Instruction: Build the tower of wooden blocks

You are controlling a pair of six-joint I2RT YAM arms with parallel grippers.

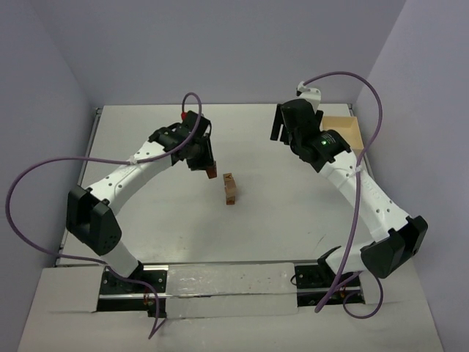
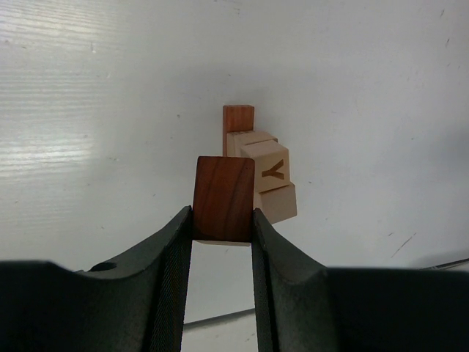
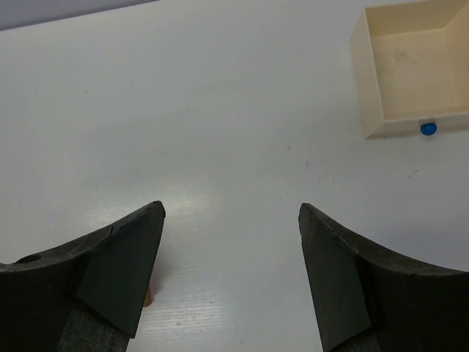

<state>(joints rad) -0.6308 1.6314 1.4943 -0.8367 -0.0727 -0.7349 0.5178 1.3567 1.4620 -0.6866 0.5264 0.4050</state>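
The wood block tower [image 1: 231, 190] stands mid-table, a short stack of tan cubes. In the left wrist view the tower [image 2: 267, 176] shows a dark letter Y on one cube, and a reddish-brown piece [image 2: 238, 118] stands just behind it. My left gripper [image 1: 207, 166] hovers just left of the stack, shut on a reddish-brown wood block [image 1: 213, 173]. That block [image 2: 223, 196] is pinched between both fingers of the left gripper [image 2: 222, 213], in front of the tower. My right gripper [image 1: 281, 126] is off to the far right, and the right gripper [image 3: 231, 213] stands open over bare table.
An open light-wood square box [image 1: 343, 133] sits at the back right by the right arm. The box [image 3: 364, 77] has a small blue dot [image 3: 428, 128] on its front wall. A small orange bit [image 3: 149, 297] peeks out beside the right gripper's left finger.
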